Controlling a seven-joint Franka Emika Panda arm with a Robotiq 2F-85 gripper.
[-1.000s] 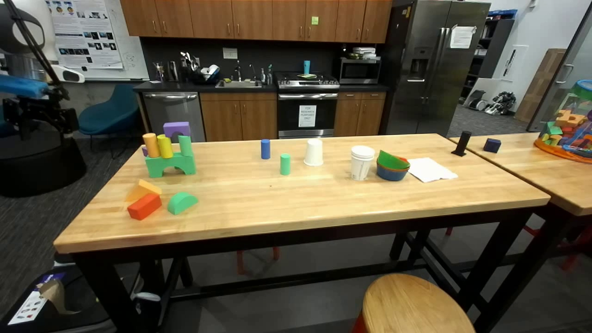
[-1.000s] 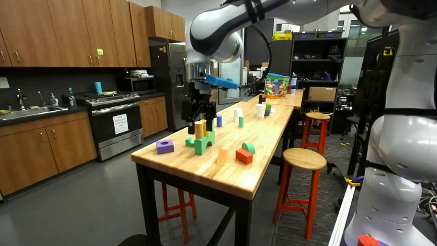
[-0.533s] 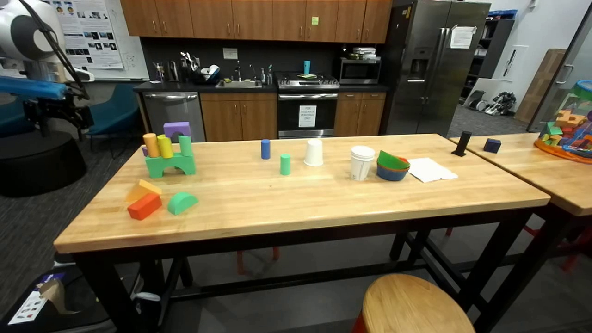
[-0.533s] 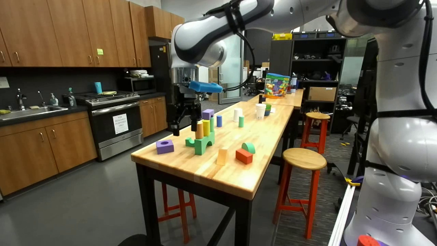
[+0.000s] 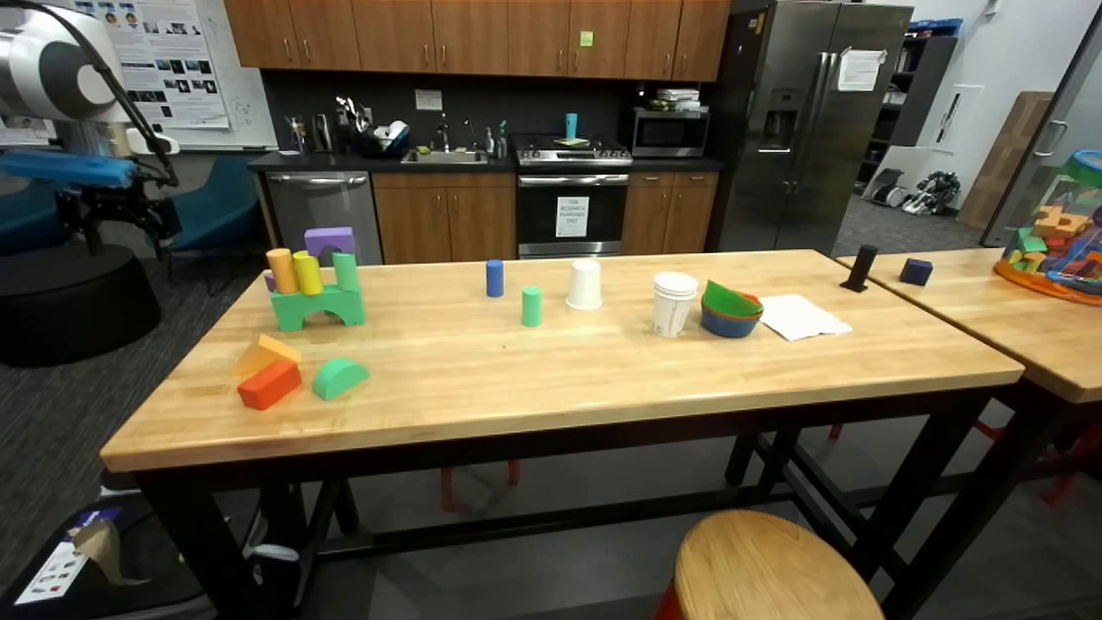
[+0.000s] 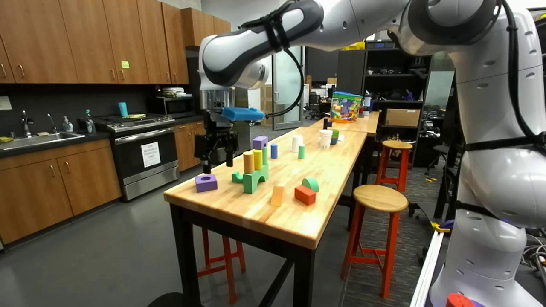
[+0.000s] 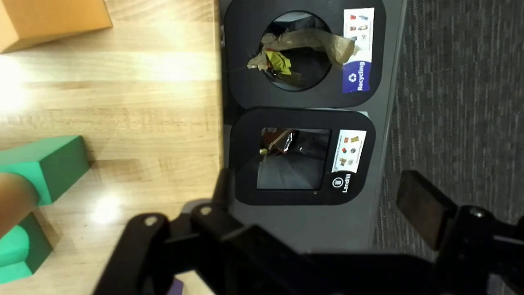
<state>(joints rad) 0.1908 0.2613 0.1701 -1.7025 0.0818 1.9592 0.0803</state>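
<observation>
Spread wide, the black two-fingered claw (image 6: pixel 218 164) has hold of nothing. Left of centre in an exterior view, it hangs in the air, appearing just above the purple rectangular block (image 6: pixel 206 186) with a round hole, which lies near the left corner of the pale wooden worktop (image 6: pixel 239 204). Right of that block stands the green arch-shaped block (image 6: pixel 256 175), bearing upright an orange cylinder (image 6: pixel 248 162) and a yellow cylinder (image 6: pixel 258 160). In the wrist view, a black landfill bin lid (image 7: pixel 303 118) with a square opening shows mid-frame between the fingertips (image 7: pixel 423 209), beyond the worktop's edge.
</observation>
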